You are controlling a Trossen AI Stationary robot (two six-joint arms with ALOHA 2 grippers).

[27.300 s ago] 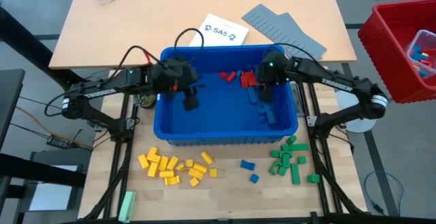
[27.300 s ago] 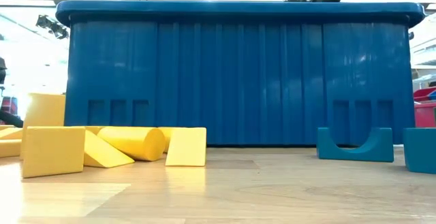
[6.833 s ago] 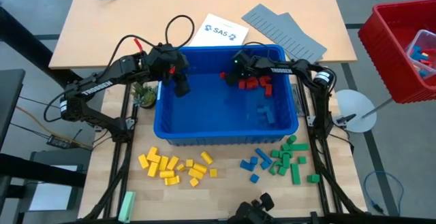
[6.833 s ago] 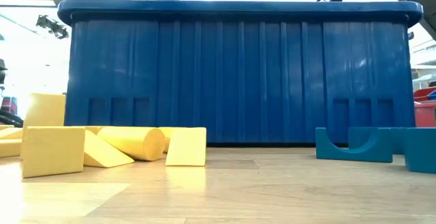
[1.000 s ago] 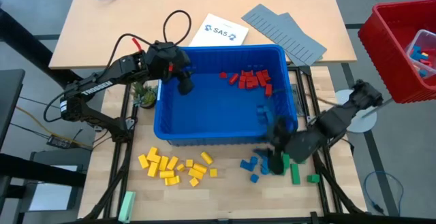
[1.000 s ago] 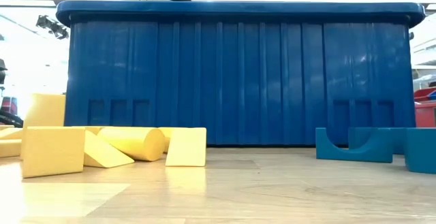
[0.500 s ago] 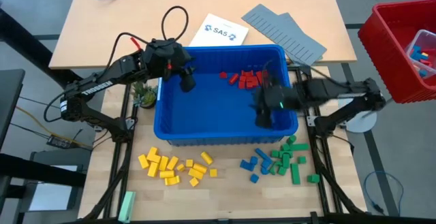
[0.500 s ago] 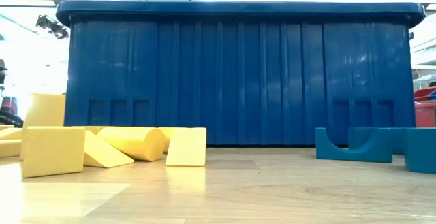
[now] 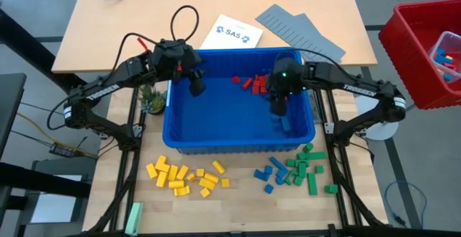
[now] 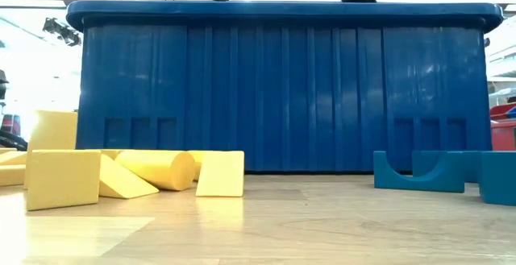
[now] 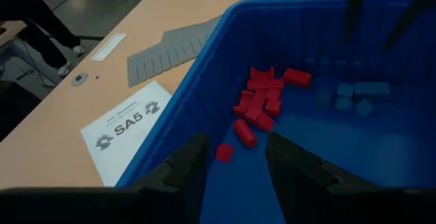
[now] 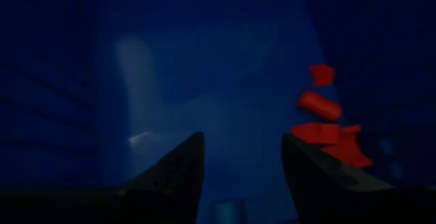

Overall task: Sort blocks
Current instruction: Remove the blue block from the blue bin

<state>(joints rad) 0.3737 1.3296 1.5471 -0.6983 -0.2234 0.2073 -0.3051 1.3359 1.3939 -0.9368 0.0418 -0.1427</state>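
The blue bin holds a cluster of red blocks at its far right and a few blue blocks by its right wall. Sorted piles lie on the table in front of the bin: yellow, blue and green. My left gripper hangs open over the bin's far left corner, the red blocks ahead of its fingers. My right gripper is open above the bin's right side, nothing between its fingers, with the red blocks beside it.
A red crate with more blocks stands off the table's right. Grey ridged panels and a printed sheet lie behind the bin. A pale green bar lies at the near left.
My right gripper has swung from the blue and green piles at the near right, up over the bin's front rim and toward the far edge, turning as it went. It now hangs inside the bin's right side. The blue pile on the table has grown.
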